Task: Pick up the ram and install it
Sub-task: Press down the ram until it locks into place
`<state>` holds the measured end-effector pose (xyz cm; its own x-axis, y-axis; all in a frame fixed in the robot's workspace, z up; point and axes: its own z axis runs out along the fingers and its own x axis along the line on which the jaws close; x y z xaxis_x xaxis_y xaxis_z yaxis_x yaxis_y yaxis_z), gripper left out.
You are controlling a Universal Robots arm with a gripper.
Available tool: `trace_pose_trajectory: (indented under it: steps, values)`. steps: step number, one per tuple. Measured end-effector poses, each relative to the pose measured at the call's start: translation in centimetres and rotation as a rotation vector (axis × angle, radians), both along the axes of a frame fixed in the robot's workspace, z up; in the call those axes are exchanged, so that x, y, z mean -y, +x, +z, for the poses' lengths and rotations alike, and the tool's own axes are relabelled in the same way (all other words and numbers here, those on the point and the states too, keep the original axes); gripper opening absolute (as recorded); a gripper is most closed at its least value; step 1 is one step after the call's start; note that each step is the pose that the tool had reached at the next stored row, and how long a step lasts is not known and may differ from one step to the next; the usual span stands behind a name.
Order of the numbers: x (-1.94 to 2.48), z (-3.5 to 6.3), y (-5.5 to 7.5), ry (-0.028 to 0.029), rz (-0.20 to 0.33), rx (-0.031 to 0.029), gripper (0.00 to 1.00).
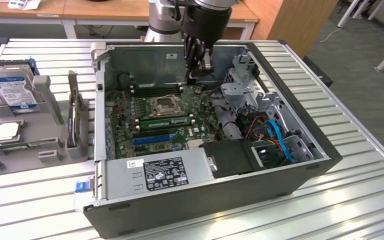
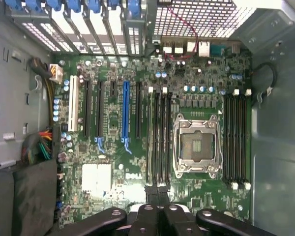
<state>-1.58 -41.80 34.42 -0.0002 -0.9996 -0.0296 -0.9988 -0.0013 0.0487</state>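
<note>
Inside the case (image 1: 178, 212), closed fingers (image 2: 150, 195) above Dell motherboard (image 2: 201, 194)

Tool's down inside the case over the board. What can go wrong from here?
1. The tool hangs shut, low over the motherboard and near the open CPU socket. A sideways slip might hit its exposed contacts.
2. The drive cage and loose cables sit close on the exterior view's right and could snag the arm.
3. A green ram stick sits in a slot beside the socket. Off-line pressure might stress it.
</note>
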Motion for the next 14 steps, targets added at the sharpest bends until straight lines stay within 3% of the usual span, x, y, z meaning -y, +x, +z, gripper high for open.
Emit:
trace_pose_trajectory:
  steps: [4, 14]
  values:
    - [0.00, 0.00, 0.68, 0.0000, 0.000, 0.0000, 0.10]
    - [0.00, -0.40, 0.68, 0.0001, 0.000, 0.0000, 0.10]
